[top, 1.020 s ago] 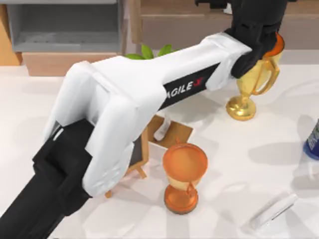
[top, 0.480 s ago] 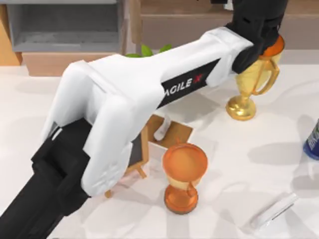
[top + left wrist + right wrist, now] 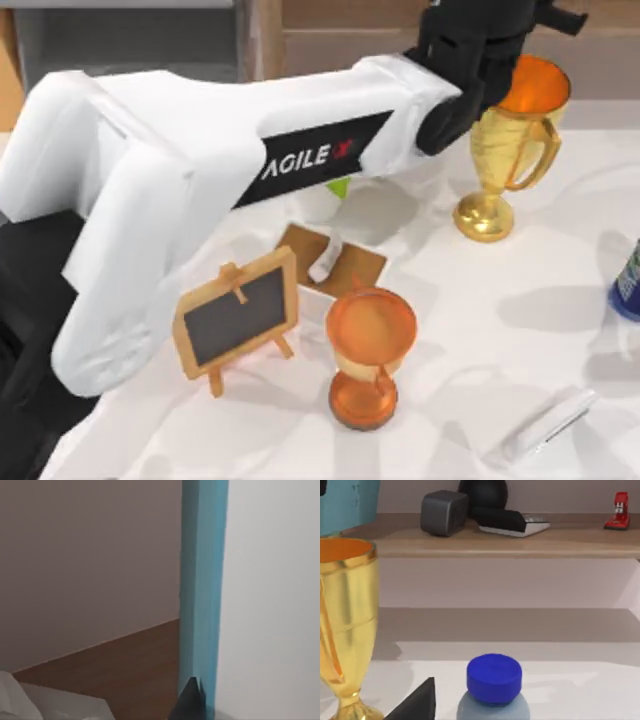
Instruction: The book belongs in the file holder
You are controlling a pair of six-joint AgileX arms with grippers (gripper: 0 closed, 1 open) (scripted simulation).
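The book (image 3: 202,605) is a teal slab standing on edge right beside my left gripper's dark fingertip (image 3: 191,702). It also appears at the edge of the right wrist view (image 3: 347,502), lifted above the gold trophy. My left gripper (image 3: 470,50) is at the back of the table, just left of the trophy's cup, shut on the book. The grey file holder (image 3: 140,35) sits at the back left, only its lower part covered by my left arm. My right arm is parked at the right, with one dark finger (image 3: 417,702) in its wrist view, and the gripper looks open.
A gold trophy (image 3: 505,150) stands at the back right and an orange trophy (image 3: 370,355) near the front. A small chalkboard (image 3: 238,320) stands left of the orange trophy. A blue-capped bottle (image 3: 494,680) is at the right edge. The long wooden shelf (image 3: 485,537) runs along the back.
My left arm has risen and swung to the left, uncovering the chalkboard. Its gripper has shifted left, off the trophy's cup, with the book still in it.
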